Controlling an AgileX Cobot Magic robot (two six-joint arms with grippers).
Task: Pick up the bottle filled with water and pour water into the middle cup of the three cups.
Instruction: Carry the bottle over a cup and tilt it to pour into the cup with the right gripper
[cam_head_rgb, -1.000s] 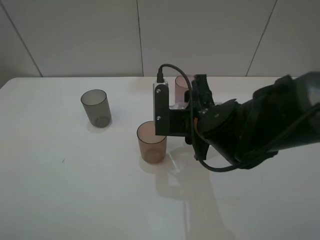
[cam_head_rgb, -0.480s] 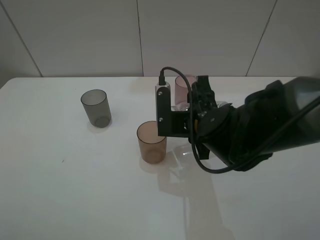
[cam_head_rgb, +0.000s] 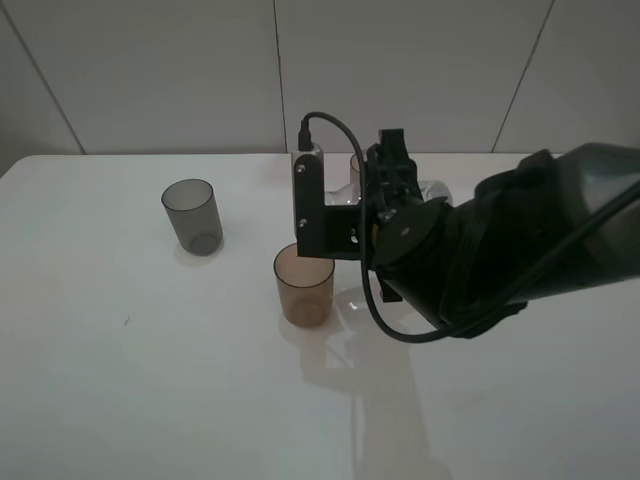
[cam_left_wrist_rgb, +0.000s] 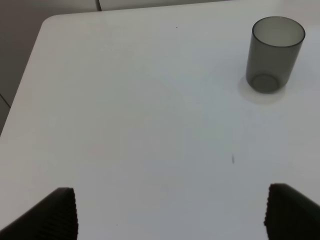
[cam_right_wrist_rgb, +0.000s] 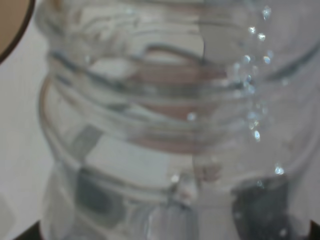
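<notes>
Exterior high: angled down over worktop toward wall. Left wrist: farther off, looking down, shares grey cup with exterior. Right wrist: point-blank on bottle, which fills frame.

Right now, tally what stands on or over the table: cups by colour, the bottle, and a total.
Smoky grey cup: 1
Amber-brown cup: 1
Pinkish-mauve cup (only a sliver shows): 1
Clear bottle: 1
Total: 4

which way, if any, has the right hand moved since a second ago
Yes: the right hand, holding the bottle, moved slightly up.
</notes>
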